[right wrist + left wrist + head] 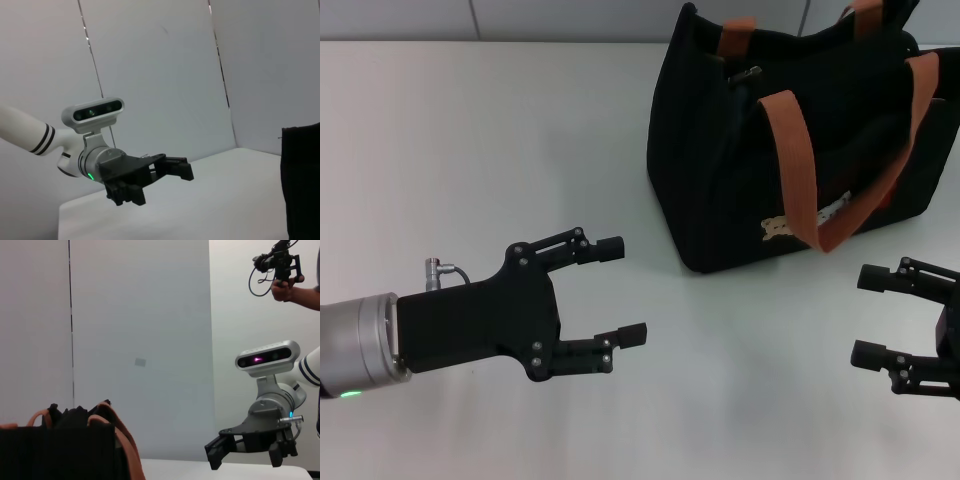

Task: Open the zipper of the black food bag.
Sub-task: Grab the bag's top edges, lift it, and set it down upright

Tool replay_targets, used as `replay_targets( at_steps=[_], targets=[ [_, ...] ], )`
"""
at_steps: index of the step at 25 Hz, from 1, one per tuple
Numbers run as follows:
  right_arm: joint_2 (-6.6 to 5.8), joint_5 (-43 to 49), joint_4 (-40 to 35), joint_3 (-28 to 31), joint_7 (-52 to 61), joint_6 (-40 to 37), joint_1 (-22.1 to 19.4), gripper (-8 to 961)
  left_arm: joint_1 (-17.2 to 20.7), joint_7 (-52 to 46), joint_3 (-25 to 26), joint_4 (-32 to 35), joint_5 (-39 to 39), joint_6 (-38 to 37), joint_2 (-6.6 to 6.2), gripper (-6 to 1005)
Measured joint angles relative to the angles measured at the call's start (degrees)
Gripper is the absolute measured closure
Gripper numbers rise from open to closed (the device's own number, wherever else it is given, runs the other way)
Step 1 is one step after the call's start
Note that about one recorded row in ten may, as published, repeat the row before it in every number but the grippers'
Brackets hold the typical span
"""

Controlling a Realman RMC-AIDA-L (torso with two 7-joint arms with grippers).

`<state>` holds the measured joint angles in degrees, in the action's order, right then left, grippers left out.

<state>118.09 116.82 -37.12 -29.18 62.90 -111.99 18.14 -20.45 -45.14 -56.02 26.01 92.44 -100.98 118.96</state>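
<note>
My spread left pincer (620, 290) and right pincer (872, 315) hover over the white counter (470, 150), grey wall panels (140, 340) behind.

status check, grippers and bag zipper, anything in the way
Left gripper open, low over the table, short of the bag. Right gripper open, near the bag's front right. Black food bag upright; zipper pull untouched. Nothing blocking.
</note>
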Motion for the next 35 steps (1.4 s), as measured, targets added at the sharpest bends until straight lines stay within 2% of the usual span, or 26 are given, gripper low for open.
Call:
replay_targets(
  at_steps=[8, 13, 16, 17, 18, 19, 20, 22, 25, 27, 35],
  targets=[
    [0.19, -0.2, 1.1, 0.6, -0.6, 0.3, -0.4, 122, -0.9, -0.3, 0.0, -0.3, -0.4, 0.0, 0.17, 182],
    [0.2, -0.7, 1.7, 2.2, -0.7, 0.4, -0.8, 122, -2.1, 1.3, 0.0, -4.5, -4.9, 0.8, 0.22, 182],
    [-0.1, -0.5, 1.8, 5.1, -0.8, 1.0, -2.3, 122, -5.1, 3.2, 0.0, -9.0, -7.7, 2.4, 0.22, 183],
    [-0.36, -0.4, 1.8, 8.0, -1.2, 1.7, -3.7, 122, -7.7, 5.0, 0.0, -12.4, -8.3, 4.2, 0.22, 183],
    [-0.36, -0.4, 1.8, 8.0, -1.2, 1.7, -3.7, 122, -7.7, 5.0, 0.0, -12.4, -8.3, 4.2, 0.22, 183],
    [-0.56, -0.4, 1.9, 11.7, -2.3, 2.2, -4.8, 122, -9.8, 6.5, 0.2, -15.0, -8.6, 6.0, 0.22, 183],
    [-0.56, -0.4, 1.9, 11.7, -2.3, 2.2, -4.8, 122, -11.5, 7.8, 0.5, -17.3, -9.0, 7.4, 0.22, 183],
    [-0.58, -0.5, 2.6, 17.1, -3.7, 2.5, -5.8, 122, -16.4, 12.0, 1.6, -24.0, -12.4, 11.5, 0.22, 183],
    [-0.55, -0.6, 2.8, 19.3, -3.9, 2.4, -6.1, 122, -18.0, 14.1, 3.6, -26.9, -14.2, 12.7, 0.22, 183],
    [-0.51, -0.6, 2.8, 20.1, -3.9, 2.7, -6.2, 122, -19.5, 17.7, 7.6, -31.2, -14.3, 13.0, 0.21, 184],
    [-0.1, -0.7, 2.8, 20.1, -3.9, 2.8, -5.6, 123, -21.6, 23.5, 10.0, -37.5, -13.8, 13.1, 0.29, 184]
  ],
)
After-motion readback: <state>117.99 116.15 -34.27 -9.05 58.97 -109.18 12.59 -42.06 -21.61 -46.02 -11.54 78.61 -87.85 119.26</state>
